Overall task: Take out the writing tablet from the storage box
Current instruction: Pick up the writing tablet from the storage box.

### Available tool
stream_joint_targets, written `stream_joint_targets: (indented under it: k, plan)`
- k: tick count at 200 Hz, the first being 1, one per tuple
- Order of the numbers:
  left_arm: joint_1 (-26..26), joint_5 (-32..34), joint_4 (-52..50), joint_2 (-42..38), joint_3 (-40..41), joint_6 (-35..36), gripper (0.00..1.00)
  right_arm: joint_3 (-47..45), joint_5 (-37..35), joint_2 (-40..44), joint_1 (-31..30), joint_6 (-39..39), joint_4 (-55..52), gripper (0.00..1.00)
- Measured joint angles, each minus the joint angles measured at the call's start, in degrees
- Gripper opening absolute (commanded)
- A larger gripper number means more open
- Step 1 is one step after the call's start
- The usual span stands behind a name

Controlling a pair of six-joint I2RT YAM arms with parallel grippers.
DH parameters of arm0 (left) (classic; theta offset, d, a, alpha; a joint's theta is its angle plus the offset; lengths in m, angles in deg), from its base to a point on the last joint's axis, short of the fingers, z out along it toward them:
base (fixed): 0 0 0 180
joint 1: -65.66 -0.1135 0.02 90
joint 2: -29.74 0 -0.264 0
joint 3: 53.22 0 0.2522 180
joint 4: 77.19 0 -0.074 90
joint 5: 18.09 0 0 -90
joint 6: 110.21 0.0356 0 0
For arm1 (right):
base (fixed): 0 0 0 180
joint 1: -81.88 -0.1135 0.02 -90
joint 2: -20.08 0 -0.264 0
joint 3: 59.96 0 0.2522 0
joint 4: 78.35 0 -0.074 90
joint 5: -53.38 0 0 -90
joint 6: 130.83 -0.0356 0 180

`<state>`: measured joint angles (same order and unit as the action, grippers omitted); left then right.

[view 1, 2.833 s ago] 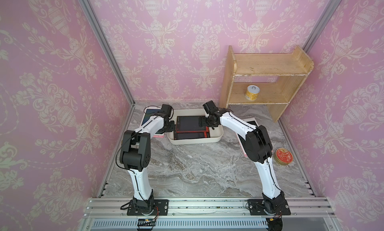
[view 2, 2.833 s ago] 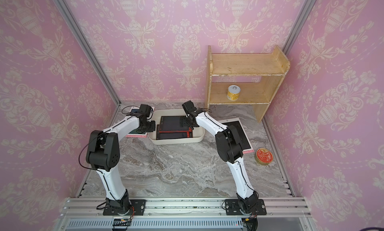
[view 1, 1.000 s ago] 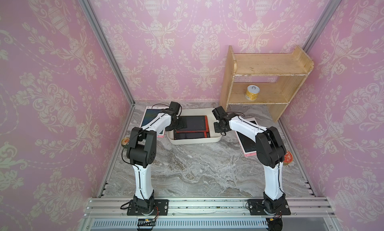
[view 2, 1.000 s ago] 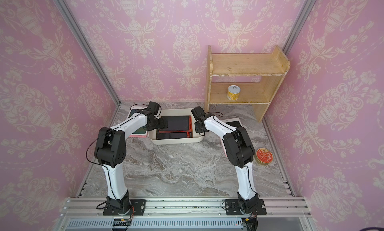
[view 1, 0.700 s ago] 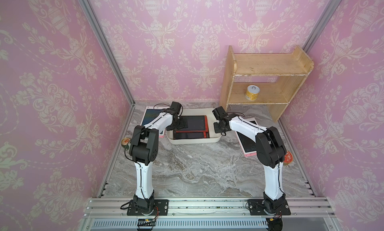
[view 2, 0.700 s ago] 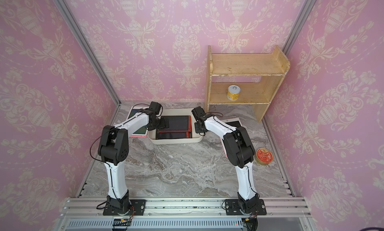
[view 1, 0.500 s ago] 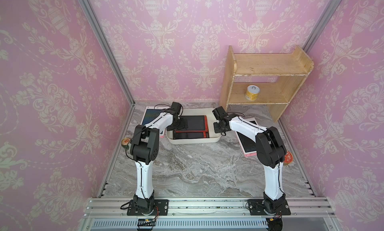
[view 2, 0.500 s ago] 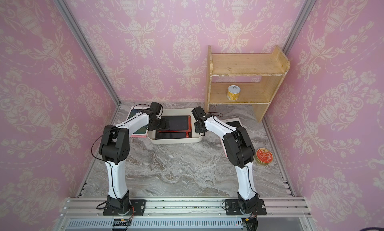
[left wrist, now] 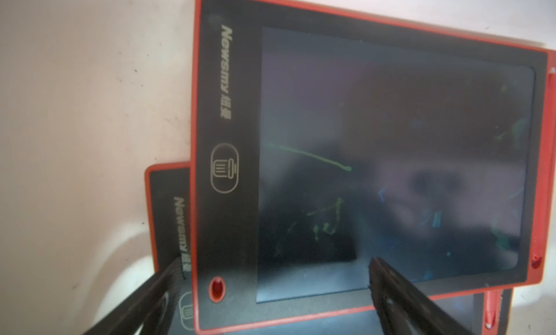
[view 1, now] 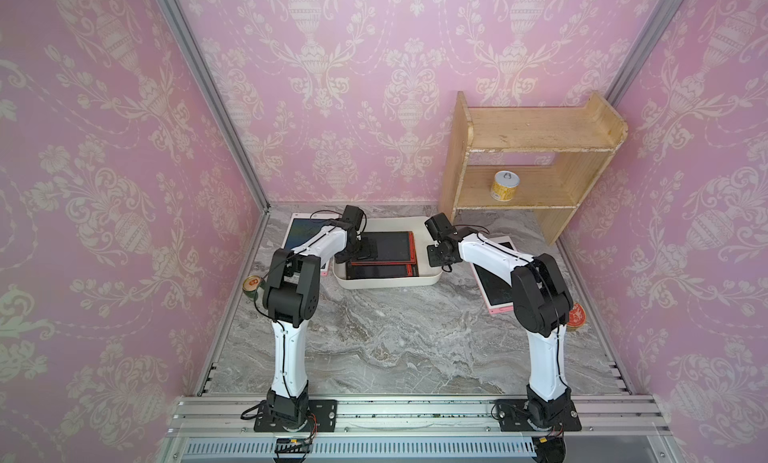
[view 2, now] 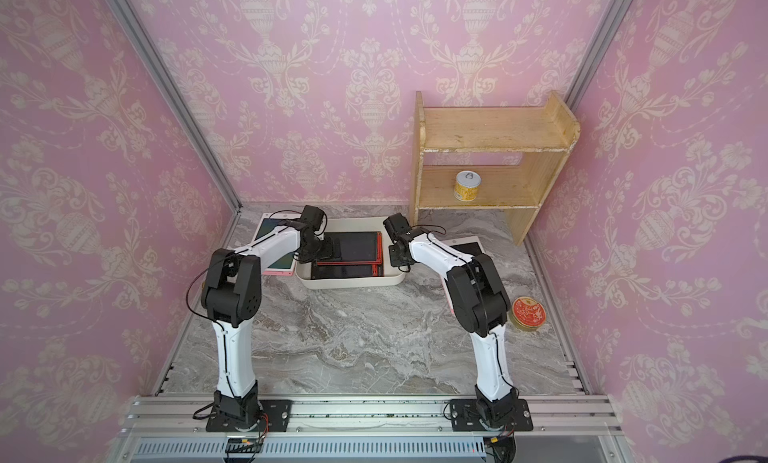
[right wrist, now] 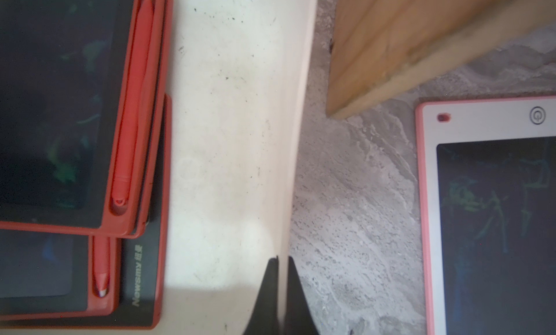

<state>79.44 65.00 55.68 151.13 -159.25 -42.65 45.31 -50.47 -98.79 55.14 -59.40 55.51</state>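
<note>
Item under inspection: the red-framed, black-screened flat plastic writing tablet (left wrist: 391, 153). It lies face up, topmost of a loose stack, inside the off-white, round-cornered, low-walled plastic storage box (view 1: 386, 283); it sits toward the box's far wall, askew on the lower tablets (view 1: 380, 270), with bare box floor to its right. A red plastic stylus (right wrist: 132, 102) sits in its side slot.

Handling, as judged: light, thin and rigid; the glossy screen is probably slippery and marks under pressure. Hold therefore belongs on the frame, best at an edge or corner overhanging the stack. Lying flat, it offers little purchase until one edge is tipped up, and the stylus may slip out if it is tilted steeply.

The left end effector (left wrist: 275, 262) has its jaws fully apart and holds nothing; it is poised at the tablet's bezel end, one finger outside the frame and the other over the screen; contact cannot be confirmed. The right end effector (right wrist: 282, 259) has its jaws shut, apparently pinching the box's right wall at the rim, presumably to steady it.

Surroundings: the box rests on the grey marble-patterned desk (view 1: 395, 348). One pink-framed white board (view 1: 301, 234) lies just beside the box on the left; a second pink-framed board (right wrist: 496, 213) lies to the right, partly under the right arm. The wooden two-tier shelf (view 1: 536, 128) stands at the far right with a yellow can (view 1: 505, 185) on its lower tier.
</note>
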Motion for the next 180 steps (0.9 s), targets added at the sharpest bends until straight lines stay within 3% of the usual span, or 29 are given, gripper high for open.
stream_joint_targets:
  k: [97,180]
  plan:
    - [3.5,-7.8,3.9,0.2,-2.1,-6.2,0.99,-0.4,0.5,0.2,0.0,0.0,0.5,0.0]
    - [4.2,-9.7,5.9,1.3,-2.9,-8.3,0.99,-0.4,0.5,0.2,0.0,-0.5,0.6,0.0]
